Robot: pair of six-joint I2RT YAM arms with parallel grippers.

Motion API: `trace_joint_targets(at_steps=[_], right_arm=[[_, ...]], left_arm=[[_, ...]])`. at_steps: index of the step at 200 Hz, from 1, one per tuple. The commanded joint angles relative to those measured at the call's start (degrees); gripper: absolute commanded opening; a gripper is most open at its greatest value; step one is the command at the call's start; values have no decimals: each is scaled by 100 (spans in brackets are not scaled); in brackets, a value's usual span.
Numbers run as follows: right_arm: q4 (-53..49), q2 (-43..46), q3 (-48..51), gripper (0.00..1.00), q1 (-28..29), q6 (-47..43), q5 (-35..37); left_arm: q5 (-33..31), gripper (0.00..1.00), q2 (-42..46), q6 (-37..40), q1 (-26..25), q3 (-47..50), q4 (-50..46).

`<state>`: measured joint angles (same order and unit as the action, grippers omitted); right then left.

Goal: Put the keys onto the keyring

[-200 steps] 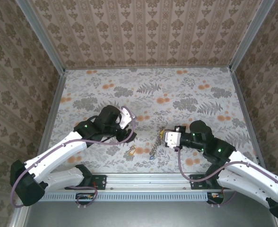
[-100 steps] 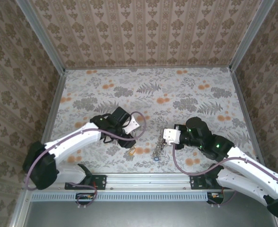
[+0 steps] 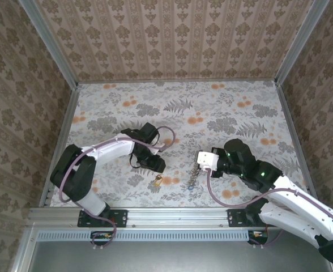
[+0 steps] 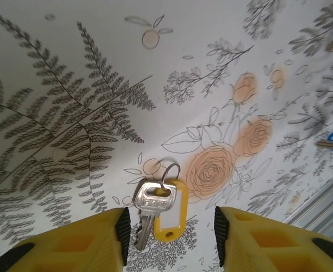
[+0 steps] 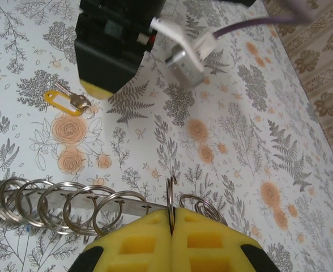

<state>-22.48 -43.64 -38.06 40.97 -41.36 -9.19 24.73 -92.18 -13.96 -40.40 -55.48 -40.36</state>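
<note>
Table (image 3: 223,102); left gripper (image 4: 171,226) nearer yellow key (image 4: 166,214)

Bright even light, soft faint shadows, wrist views blurred close up, no glare

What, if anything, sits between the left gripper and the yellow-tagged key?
Nothing visible. The yellow-tagged key lies flat on the table, below the fingers of the open left gripper. The keyring is elsewhere, held in the shut right gripper.
</note>
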Motion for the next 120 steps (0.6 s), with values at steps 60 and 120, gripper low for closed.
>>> trace_joint_targets(at_steps=[60,120], right_arm=[[51,-8,-95,0,-48,93,-11],[33,-31,-96,0,-38,93,-28]], left_arm=[[-372,34,-771,159,-244,-556,-292],[47,33,-882,200,-377,-529,-330]])
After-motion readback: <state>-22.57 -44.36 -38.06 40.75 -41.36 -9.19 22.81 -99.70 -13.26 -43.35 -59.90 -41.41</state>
